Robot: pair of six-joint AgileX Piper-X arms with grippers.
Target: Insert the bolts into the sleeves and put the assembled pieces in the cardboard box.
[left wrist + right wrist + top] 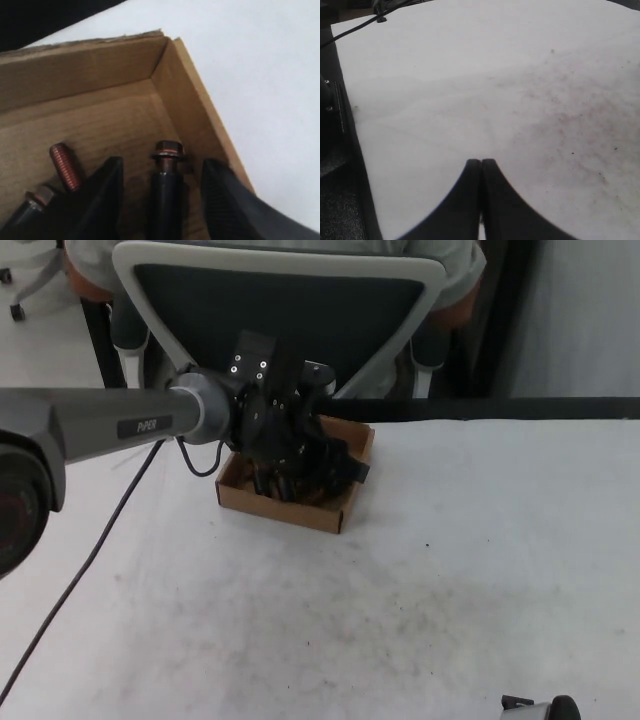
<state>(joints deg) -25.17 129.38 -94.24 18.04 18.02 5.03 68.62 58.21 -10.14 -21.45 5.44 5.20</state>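
Fingers on left gripper gape wide around an assembled piece in the cardboard box, likely releasing it. Meanwhile right gripper is closed

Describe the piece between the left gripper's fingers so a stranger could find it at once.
Find the cardboard box at the far edge of the white bench, before the chair. Inside, near a corner, the open left gripper straddles the assembled piece. It shows a flanged head atop a dark sleeve; the neighbouring bolt shows bare coppery threads.

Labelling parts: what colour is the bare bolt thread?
Coppery red thread, best in left wrist view.
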